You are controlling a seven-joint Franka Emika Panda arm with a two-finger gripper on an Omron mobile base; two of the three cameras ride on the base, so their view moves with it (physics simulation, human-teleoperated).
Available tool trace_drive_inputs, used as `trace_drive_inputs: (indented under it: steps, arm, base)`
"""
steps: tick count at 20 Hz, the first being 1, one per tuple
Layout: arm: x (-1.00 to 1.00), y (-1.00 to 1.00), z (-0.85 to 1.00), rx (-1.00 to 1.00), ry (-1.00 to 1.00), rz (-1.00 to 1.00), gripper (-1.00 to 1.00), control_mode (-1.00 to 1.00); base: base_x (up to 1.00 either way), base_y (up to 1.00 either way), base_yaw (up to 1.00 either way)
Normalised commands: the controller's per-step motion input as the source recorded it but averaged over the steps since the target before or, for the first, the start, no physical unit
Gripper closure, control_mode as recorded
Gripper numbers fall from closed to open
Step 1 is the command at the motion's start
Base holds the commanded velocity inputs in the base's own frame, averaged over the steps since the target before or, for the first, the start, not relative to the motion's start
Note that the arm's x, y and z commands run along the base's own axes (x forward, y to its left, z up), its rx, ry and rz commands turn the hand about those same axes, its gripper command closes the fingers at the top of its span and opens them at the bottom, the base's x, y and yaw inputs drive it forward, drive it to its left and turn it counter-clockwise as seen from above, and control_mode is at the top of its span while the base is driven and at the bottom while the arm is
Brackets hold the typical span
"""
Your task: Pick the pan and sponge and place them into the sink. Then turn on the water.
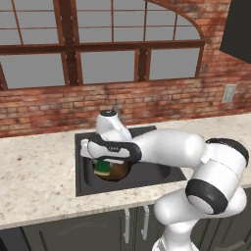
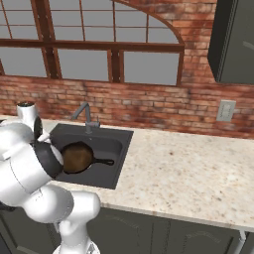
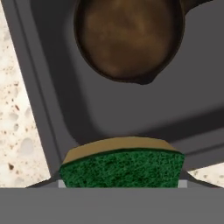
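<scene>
The sponge point(image 3: 121, 167), green face toward the camera with its yellow layer above, is gripped between the fingers and hangs over the sink point(image 3: 52, 109), near the basin's edge by the speckled table point(image 3: 17, 127). The pan point(image 3: 127, 37) already lies on the sink floor, its short handle point(image 2: 101, 161) pointing away from the arm. The step in hand looks like dropping the sponge in. Next the fingers need to stay closed on it while the arm lowers it onto the pan to scrub.
</scene>
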Motion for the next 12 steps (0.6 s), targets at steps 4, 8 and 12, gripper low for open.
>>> trace_drive_inputs:
  steps: [4,8,12]
  arm:
    - [0.12,-0.62,-0.06,0.13,0.02,0.00,1.00,-1.00]
    - [0.13,-0.54,-0.03,0.05,0.01,0.00,1.00,-1.00]
    - [0.16,-0.55,0.00,0.00,0.00,0.00,1.00,-1.00]
  base:
    - [0.00,0.00,0.00]
    - [0.00,0.00,0.00]
    - [0.00,0.00,0.00]
